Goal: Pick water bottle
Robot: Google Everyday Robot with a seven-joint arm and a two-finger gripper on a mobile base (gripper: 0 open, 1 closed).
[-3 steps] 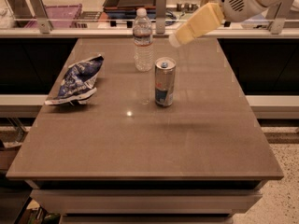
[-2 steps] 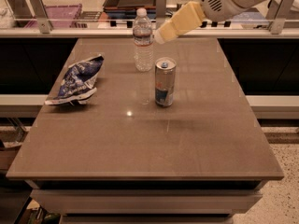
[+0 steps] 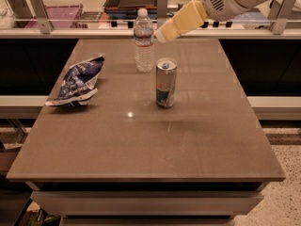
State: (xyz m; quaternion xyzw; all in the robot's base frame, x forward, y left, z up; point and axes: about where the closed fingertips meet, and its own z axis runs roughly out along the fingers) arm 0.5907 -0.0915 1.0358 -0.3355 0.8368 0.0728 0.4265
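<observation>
The water bottle [image 3: 143,41] stands upright at the far middle of the desk [image 3: 141,145], just behind the drink can [image 3: 165,83] and well right of a crumpled chip bag [image 3: 77,81] — the gripper [image 3: 163,33] hangs just right of the bottle's shoulder, whether spread or pressed together I cannot tell

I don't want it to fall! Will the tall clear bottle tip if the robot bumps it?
Probably: the clear ribbed plastic water bottle stands tall and narrow, so a nudge could topple it. Its ribbed plastic may squash slightly. The gripper hovers beside its top.
</observation>
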